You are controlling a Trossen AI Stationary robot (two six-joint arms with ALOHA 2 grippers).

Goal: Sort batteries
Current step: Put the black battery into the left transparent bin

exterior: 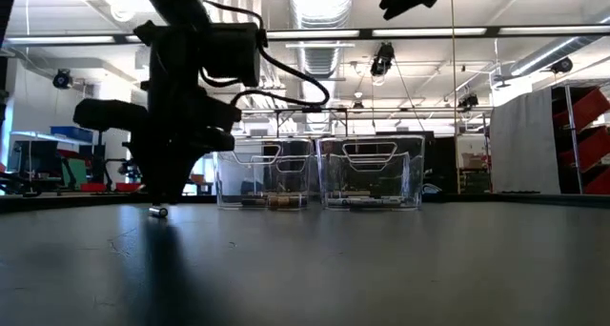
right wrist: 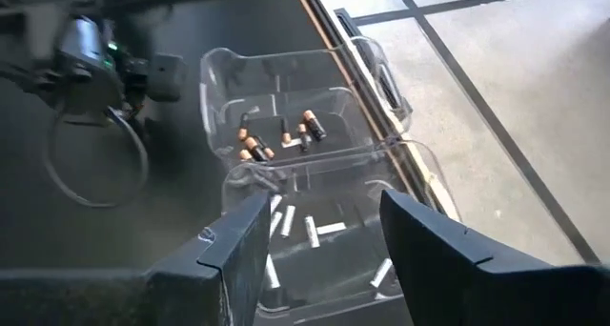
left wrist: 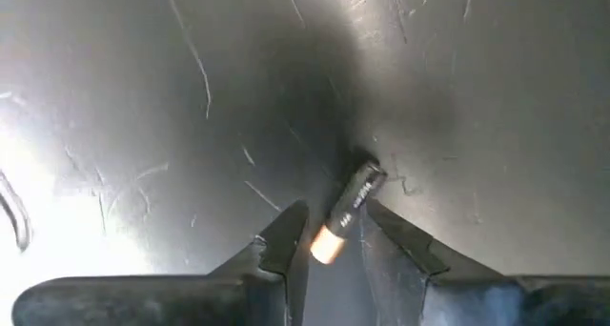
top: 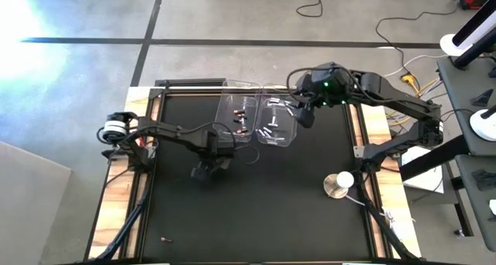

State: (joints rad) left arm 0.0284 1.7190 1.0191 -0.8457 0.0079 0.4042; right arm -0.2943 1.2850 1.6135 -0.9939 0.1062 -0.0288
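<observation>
Left claw (left wrist: 334,233) closing around dark, copper-tipped battery (left wrist: 347,214) near bins (top: 257,119): light, rigid, slick, roll-prone, best pinched mid-body; right claw (right wrist: 319,235) released above bins.

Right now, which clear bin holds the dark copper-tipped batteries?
The left bin, on the left gripper's side; the right bin, under the right gripper, holds silver-white cells.

Faint pale lettering seen along the dark body of a battery (left wrist: 349,210) in the left wrist view, too small and blurred to be read, no other text, label, brand, number or sign made out anywhere
</observation>
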